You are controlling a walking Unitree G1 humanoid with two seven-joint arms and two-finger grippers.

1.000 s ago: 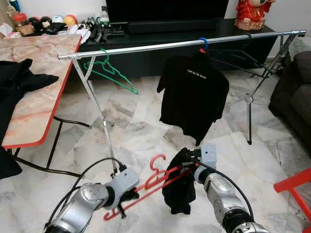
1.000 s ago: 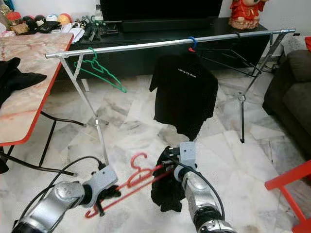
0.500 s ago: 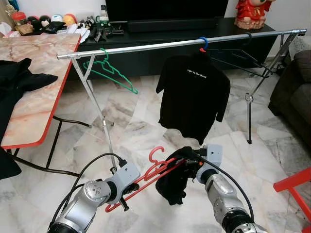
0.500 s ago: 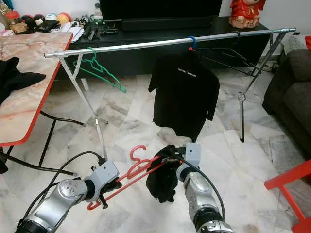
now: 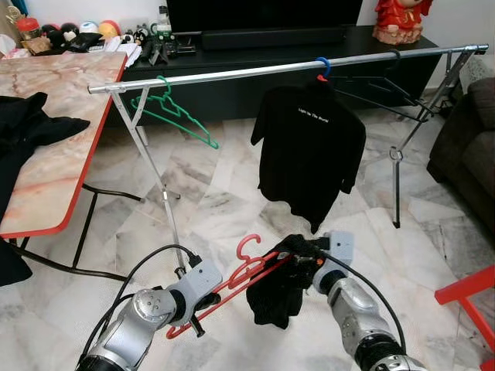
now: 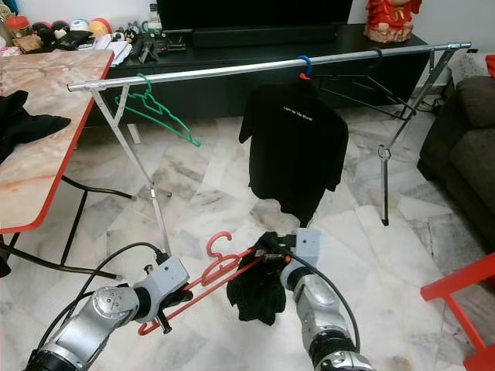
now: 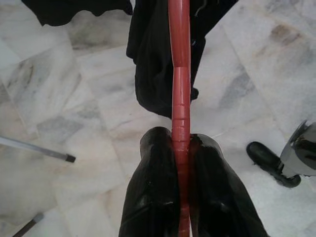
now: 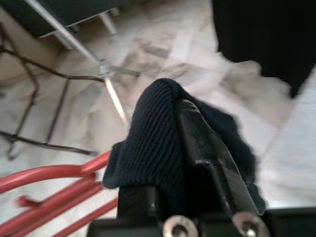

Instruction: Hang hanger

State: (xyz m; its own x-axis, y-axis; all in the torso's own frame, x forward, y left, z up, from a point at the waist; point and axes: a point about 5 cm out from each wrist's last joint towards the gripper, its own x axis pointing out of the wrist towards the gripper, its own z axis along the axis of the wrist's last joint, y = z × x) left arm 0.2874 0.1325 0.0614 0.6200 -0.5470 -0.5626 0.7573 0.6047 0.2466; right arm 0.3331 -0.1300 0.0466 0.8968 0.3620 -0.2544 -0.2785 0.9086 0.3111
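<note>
Holding the stiff, light red plastic hanger (image 5: 232, 287) low above the floor, the left pincer (image 7: 180, 148) clamps its bar while the right pincer (image 8: 197, 148) pinches the limp black garment (image 5: 274, 290) draped on it.

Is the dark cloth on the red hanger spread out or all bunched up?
Bunched up. The dark garment hangs in a crumpled clump off the red hanger, pinched by the right gripper.

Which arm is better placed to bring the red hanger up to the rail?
Probably the left. The left gripper is shut on the red hanger, while the right gripper pinches the dark garment draped on it.
</note>
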